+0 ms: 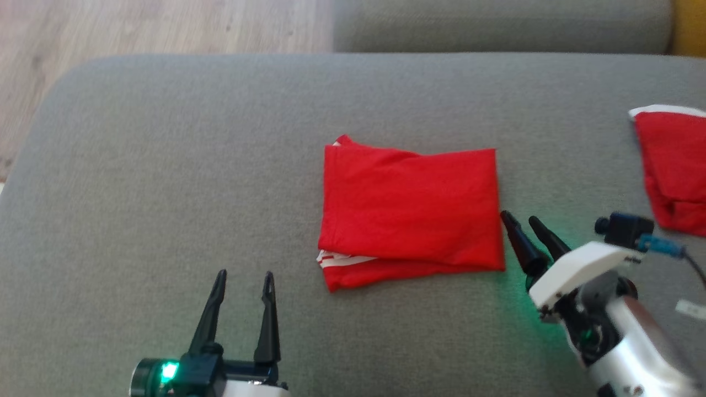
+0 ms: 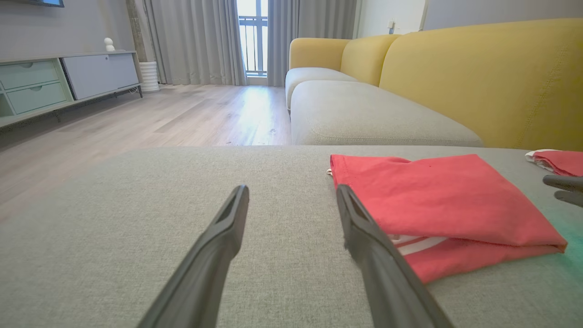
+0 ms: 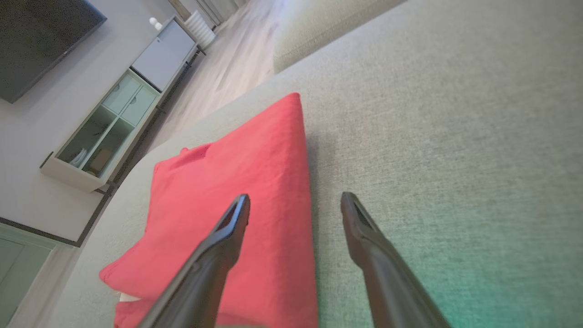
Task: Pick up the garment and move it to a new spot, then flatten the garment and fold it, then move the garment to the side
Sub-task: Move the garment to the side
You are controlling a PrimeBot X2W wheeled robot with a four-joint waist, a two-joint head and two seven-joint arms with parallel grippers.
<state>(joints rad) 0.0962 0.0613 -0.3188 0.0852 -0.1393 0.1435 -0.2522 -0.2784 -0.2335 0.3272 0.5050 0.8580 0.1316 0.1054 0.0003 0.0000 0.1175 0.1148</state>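
Observation:
The garment (image 1: 411, 212) is red with white trim, folded into a neat rectangle in the middle of the grey cushion (image 1: 165, 165). It also lies to the right of my left fingers as the garment (image 2: 446, 205) in the left wrist view, and under my right fingers as the garment (image 3: 227, 191) in the right wrist view. My left gripper (image 1: 244, 275) stands open near the front edge, left of the garment, holding nothing. My right gripper (image 1: 521, 218) is open just beside the garment's right edge, tilted toward it, with nothing between its fingers.
A second red garment (image 1: 675, 165) with white trim lies at the cushion's right edge. A yellow sofa back (image 2: 478, 77) rises behind. Wooden floor (image 1: 138, 25) lies beyond the cushion's far left, with a low cabinet (image 2: 54, 82) across the room.

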